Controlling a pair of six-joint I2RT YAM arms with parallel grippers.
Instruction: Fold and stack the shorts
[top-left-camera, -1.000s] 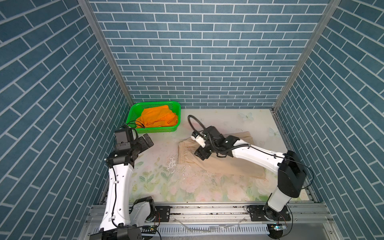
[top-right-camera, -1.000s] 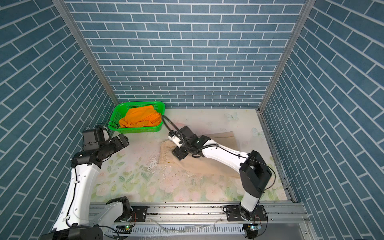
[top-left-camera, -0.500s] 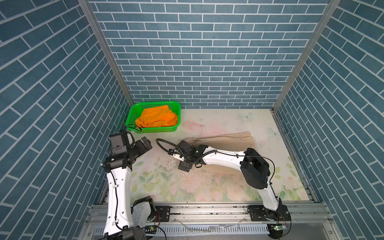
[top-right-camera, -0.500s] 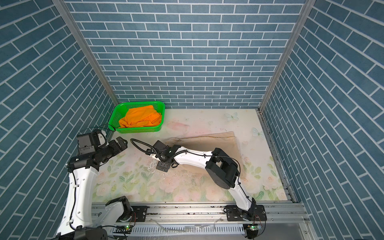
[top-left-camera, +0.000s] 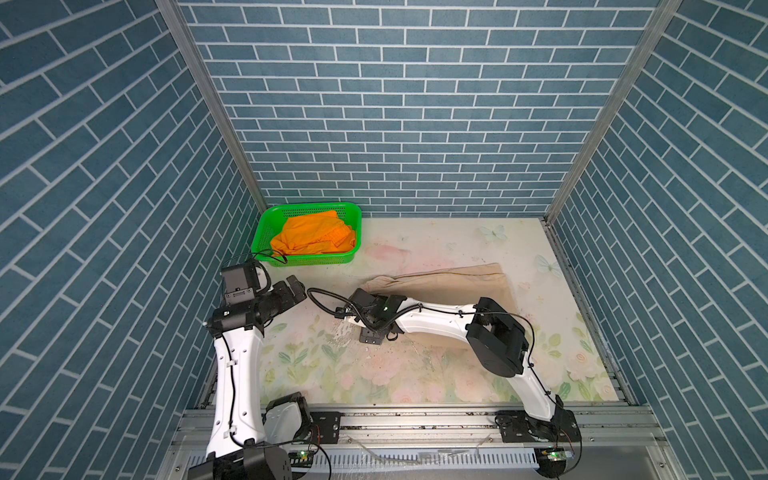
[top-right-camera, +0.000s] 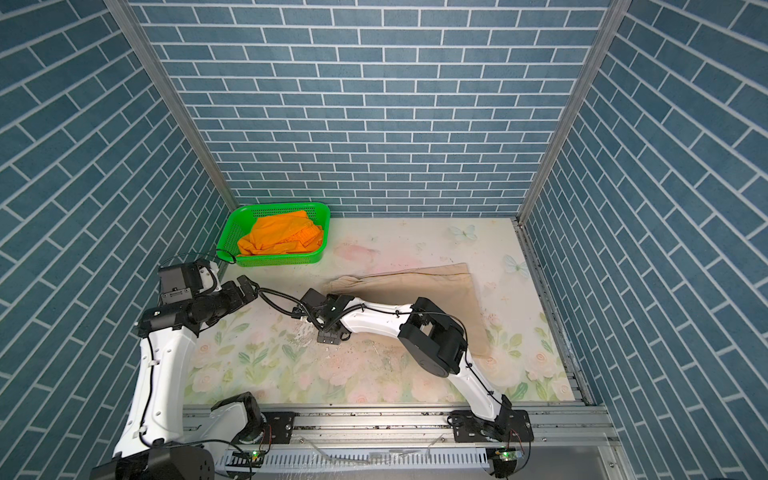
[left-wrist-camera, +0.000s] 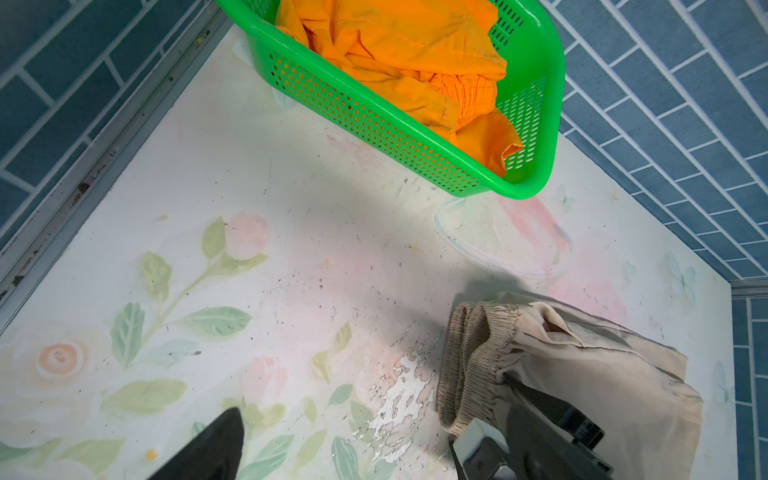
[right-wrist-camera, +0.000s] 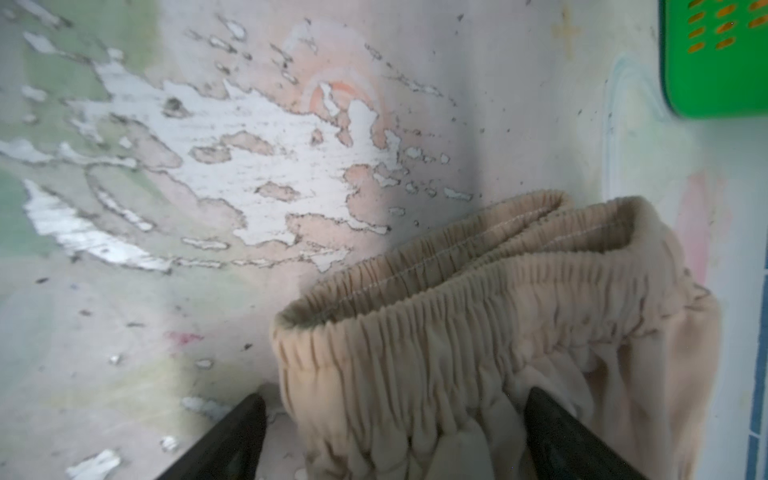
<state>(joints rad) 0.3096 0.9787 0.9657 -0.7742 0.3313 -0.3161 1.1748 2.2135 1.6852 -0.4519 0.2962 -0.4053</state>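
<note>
Moved since 1 second ago: right gripper, from the middle of the waistband of the beige shorts to the band's near end. The right arm now has its elbow drawn in over the cloth. Basket and orange shorts keep their places.

Item 1, right gripper. 2 black fingers stand wide apart and clamp nothing. The gathered elastic waistband bunches up between them and just past the fingertips. 1 finger touches the cloth; the other sits beside it, over bare, worn table.

Item 2, left gripper. Fingers apart, nothing between them. It hangs above the floral table, near the beige waistband but clear of it.

Item 3, beige shorts. They lie on the table in both top views, legs stretching away behind the right fingers and partly under the right arm.

Item 4, orange shorts. They are crumpled inside the green basket, which stands beyond the left fingertips, well apart from both pairs of fingers.
</note>
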